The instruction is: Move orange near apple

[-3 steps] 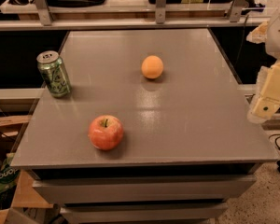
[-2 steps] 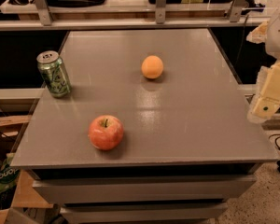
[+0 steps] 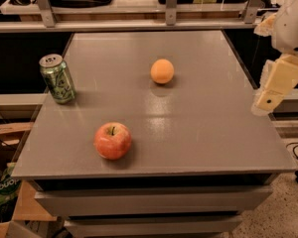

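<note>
Slight gripper shift left vs. 1 s ago: your gripper (image 3: 266,99) hangs off the desk's (image 3: 203,133) right edge (grip state: can't tell), orange (image 3: 162,71) mid-desk, well apart from apple (image 3: 112,141), so move not begun.

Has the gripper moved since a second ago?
Yes. The gripper has shifted slightly left and up, now overlapping the right edge of the table; the orange has not moved.
</note>
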Available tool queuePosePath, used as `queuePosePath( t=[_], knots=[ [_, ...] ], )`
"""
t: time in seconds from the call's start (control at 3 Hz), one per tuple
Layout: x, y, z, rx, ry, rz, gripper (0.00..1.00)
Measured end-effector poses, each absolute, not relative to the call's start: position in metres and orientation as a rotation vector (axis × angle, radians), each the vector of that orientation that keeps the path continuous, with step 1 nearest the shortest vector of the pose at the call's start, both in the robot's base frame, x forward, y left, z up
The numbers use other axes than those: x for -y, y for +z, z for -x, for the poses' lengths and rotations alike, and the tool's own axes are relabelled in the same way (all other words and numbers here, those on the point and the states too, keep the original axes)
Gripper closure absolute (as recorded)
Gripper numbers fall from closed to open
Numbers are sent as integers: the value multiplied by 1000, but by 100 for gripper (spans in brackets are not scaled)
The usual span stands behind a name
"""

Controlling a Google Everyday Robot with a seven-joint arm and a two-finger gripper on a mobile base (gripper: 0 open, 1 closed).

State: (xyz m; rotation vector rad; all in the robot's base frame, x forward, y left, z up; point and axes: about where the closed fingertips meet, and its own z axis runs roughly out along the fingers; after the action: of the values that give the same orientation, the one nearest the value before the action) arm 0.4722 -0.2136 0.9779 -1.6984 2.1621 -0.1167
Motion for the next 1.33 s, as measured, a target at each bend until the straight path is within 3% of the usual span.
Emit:
queuePosePath(
  t=[0.67,1.33],
  knots=[
    [201,969,-533,-1929,-150,1939,0],
    [199,971,-536,-1887,-164,1972,0]
  ],
)
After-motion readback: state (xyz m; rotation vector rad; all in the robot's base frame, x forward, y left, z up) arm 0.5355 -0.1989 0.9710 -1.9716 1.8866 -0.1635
